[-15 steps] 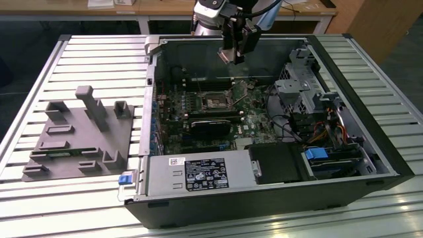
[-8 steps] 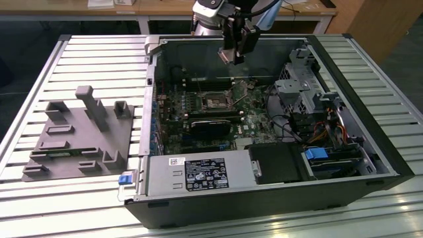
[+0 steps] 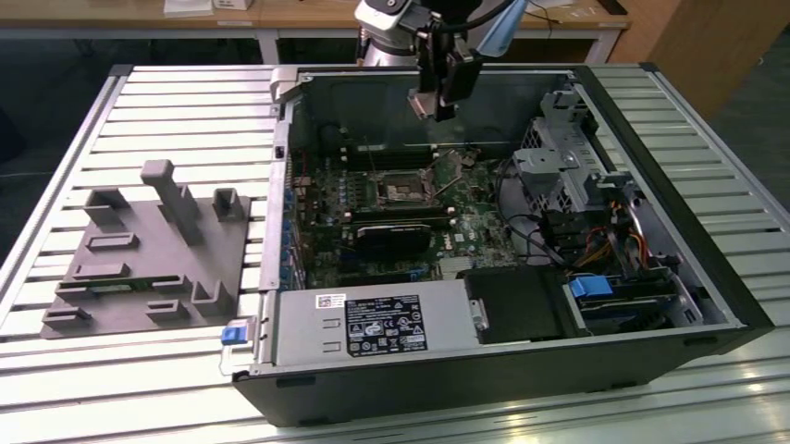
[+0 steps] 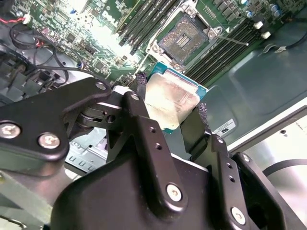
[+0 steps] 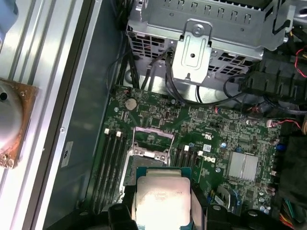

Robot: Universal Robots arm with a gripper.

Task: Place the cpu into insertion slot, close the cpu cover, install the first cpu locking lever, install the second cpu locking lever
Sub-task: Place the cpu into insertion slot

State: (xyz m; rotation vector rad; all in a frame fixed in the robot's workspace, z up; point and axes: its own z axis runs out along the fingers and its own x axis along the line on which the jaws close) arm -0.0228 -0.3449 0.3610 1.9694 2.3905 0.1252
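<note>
My gripper [image 3: 436, 109] hangs over the open computer case, above the green board, shut on the cpu [image 4: 170, 100]. In both wrist views the chip's silver-grey face [image 5: 160, 199] sits flat between the two black fingers [image 4: 139, 115]. The insertion slot [image 4: 184, 38] lies below and apart from the chip, its dark centre uncovered; it is also in the exterior view [image 3: 404, 191]. A silvery frame, the cpu cover [image 5: 152, 136], stands raised at the slot's far edge. A thin wire lever [image 4: 230, 40] sticks out beside the slot.
A grey moulded fixture [image 3: 148, 250] lies on the slatted table at the exterior view's left. Inside the case are a black module [image 3: 388, 231], a power supply [image 3: 370, 324] and a metal drive cage [image 3: 556, 166] with loose cables. A copper-based round part [image 5: 9, 124] sits outside the case wall.
</note>
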